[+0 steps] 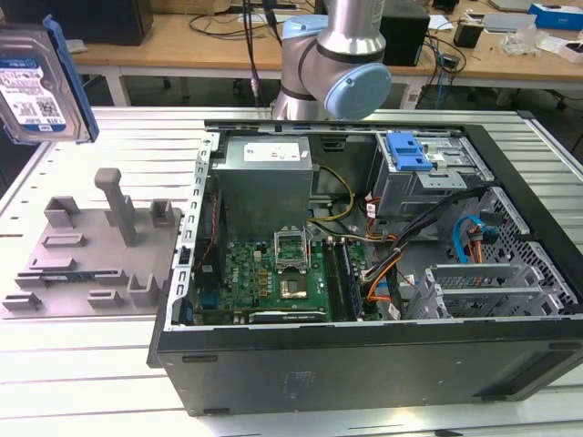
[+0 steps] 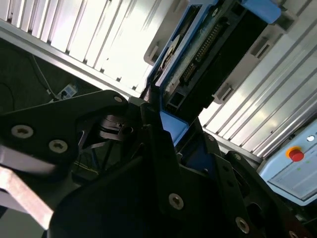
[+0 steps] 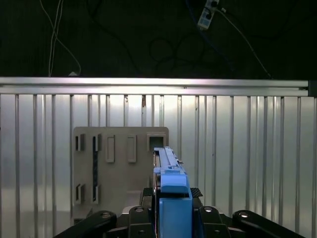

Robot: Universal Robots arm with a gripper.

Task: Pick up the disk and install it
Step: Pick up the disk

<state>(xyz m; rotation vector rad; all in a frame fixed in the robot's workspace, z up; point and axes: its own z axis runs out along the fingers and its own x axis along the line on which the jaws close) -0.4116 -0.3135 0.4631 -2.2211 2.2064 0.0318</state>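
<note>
**First speaker:** Can any writing be read in the scene?

**Second speaker:** Dark print is seen on the white-and-blue label [image 1: 32, 98] of the disk [image 1: 46, 82], at the exterior view's upper left. No word or number on it can be made out.

**First speaker:** Is lettering carried anywhere else?

**Second speaker:** A white label [image 1: 270, 153] is fixed to the grey power-supply box [image 1: 264, 196] inside the computer case [image 1: 364, 364]. Its lines are too small to be read, so no text is legible.
</note>
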